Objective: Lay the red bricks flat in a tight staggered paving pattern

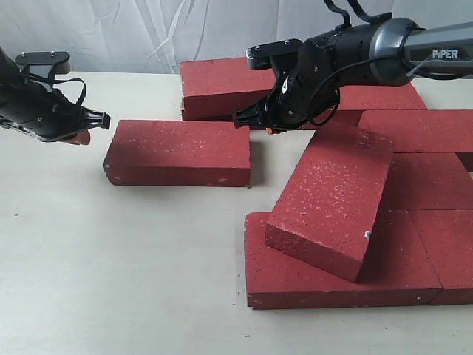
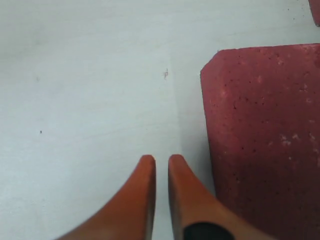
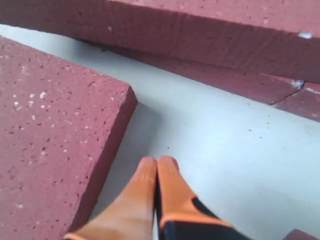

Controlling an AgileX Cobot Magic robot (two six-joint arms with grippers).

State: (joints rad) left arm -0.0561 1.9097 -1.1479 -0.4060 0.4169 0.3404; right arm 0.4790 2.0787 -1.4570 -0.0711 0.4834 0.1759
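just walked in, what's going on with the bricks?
Two arms are paving with red bricks, and neither holds one. The left gripper, nearly closed and empty, hangs beside the lone brick on the table. The right gripper, shut, sits between that brick and the back bricks. A tilted brick leans on the flat bricks.

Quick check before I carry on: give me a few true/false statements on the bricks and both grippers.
1. A tilted brick leans on flat ones. True.
2. The left gripper holds a brick. False: it holds nothing and sits beside the lone brick.
3. The right gripper is shut and holds nothing. True.
4. The lone brick stands on end. False: it lies flat on the table.
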